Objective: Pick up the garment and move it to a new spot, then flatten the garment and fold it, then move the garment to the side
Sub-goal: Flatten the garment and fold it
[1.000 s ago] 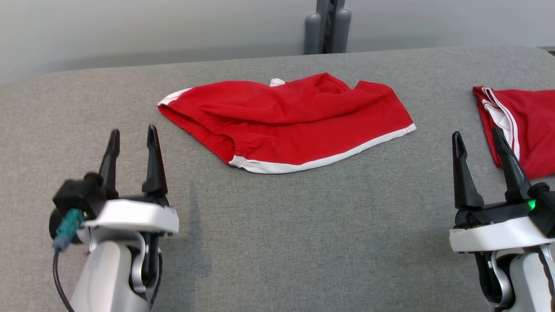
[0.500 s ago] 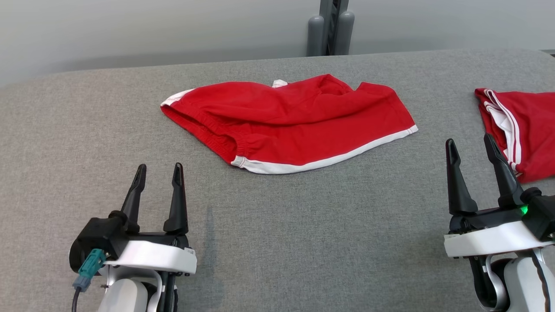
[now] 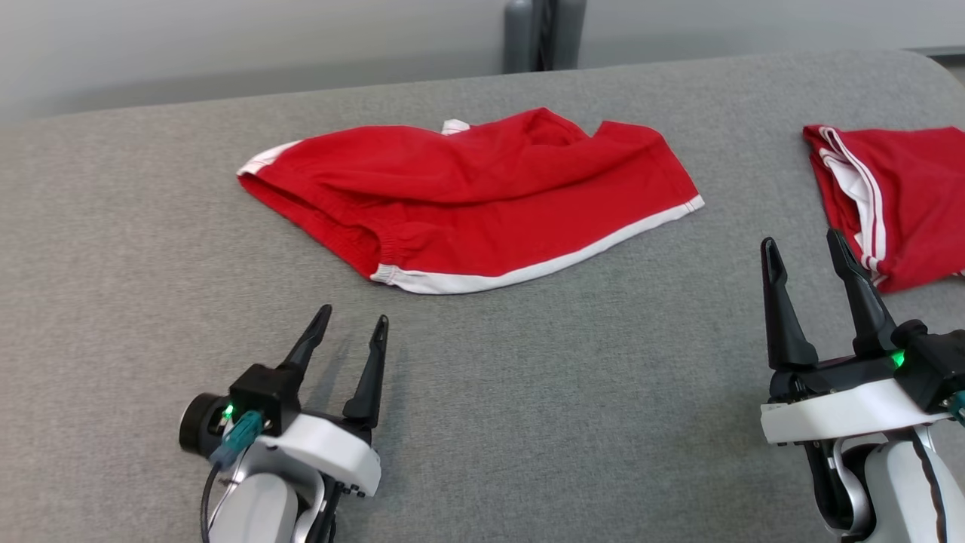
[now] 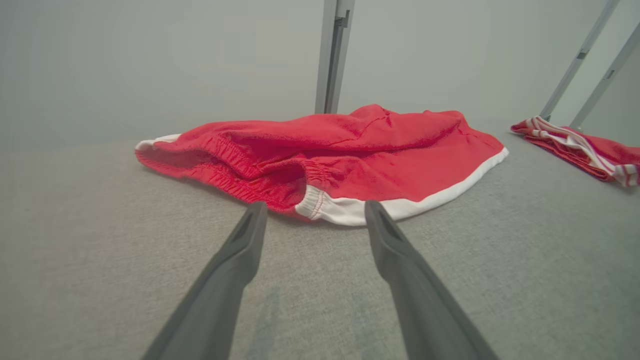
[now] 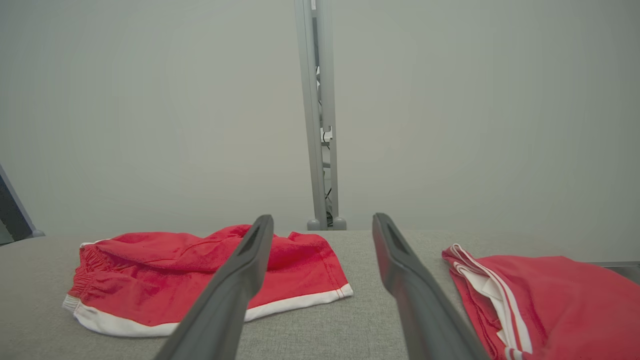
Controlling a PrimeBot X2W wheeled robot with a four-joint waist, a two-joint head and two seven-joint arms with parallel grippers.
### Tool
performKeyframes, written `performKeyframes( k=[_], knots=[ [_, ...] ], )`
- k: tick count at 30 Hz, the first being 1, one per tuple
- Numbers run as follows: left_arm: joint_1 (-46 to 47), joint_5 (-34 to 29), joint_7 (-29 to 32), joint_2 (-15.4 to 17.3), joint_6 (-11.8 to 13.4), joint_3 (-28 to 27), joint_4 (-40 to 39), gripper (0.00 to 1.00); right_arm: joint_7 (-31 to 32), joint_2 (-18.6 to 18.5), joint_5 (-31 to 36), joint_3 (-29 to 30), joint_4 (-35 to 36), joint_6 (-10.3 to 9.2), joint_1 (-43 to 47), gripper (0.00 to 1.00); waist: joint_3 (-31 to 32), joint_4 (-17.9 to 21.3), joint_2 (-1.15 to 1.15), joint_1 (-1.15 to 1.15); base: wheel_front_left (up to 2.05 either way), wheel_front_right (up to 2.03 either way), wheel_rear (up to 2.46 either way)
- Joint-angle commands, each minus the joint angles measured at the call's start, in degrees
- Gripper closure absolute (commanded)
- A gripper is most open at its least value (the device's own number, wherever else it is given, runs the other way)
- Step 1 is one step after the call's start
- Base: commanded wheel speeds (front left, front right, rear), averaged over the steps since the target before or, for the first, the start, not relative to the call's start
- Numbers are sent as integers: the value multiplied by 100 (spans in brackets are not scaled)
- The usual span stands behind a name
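red shorts [image 3: 482,200] lie lengthwise left-right, waistband toward the left.

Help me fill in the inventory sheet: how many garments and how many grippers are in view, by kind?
Red garments: 2 (shorts with a white hem in the middle, striped garment at the robot's right)
Grippers: 2 (left gripper, right gripper, both open and holding nothing)
Total: 4
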State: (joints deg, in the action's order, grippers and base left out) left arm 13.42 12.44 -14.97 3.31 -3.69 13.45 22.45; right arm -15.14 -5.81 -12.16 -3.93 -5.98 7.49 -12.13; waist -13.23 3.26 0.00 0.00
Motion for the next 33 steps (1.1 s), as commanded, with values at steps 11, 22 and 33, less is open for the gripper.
performKeyframes(
  k=[11,22,33],
  knots=[
    [1103,-137,244,205,-73,111,1170,0,-1,48,54,31,-31,0,-143,0,-366,373,0,0,0,0,0],
    [1692,-8,273,182,-218,287,1945,0,-1,95,110,94,-97,0,-177,0,-449,414,0,0,0,0,0],
    [1858,257,109,108,-334,481,2282,100,-1,106,160,144,-171,0,-129,0,-388,267,0,0,0,0,0]
  ],
)
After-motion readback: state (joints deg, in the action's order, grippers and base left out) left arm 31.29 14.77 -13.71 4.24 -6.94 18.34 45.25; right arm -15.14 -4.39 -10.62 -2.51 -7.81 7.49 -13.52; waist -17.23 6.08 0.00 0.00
